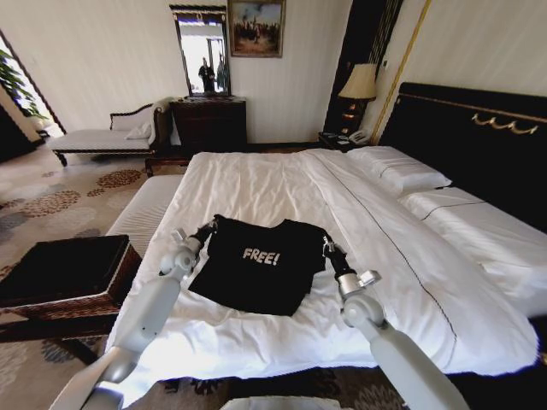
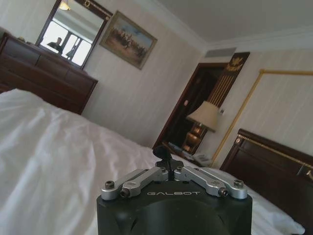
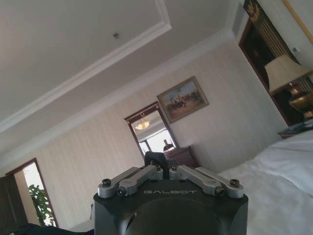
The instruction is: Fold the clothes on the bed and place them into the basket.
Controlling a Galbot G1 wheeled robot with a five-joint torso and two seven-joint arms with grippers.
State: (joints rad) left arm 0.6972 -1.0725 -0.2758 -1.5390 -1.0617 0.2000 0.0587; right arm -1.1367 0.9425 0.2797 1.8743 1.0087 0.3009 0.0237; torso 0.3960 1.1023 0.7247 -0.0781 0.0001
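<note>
Both arms reach forward over the bed [image 1: 256, 184]; the left gripper [image 1: 206, 228] and right gripper [image 1: 327, 248], fingers pressed together, flank the T-shirt [image 1: 261, 260].

The black T-shirt [image 1: 256, 266] with white "FREE!" letters is held over the white bed [image 1: 256, 184] by both grippers, spread open, chest side up. The big bed has white pillows at 2 o'clock and a tall black headboard. The brown woven basket [image 1: 64, 278] with its black inside sits at 9 o'clock, beside the bed.
</note>
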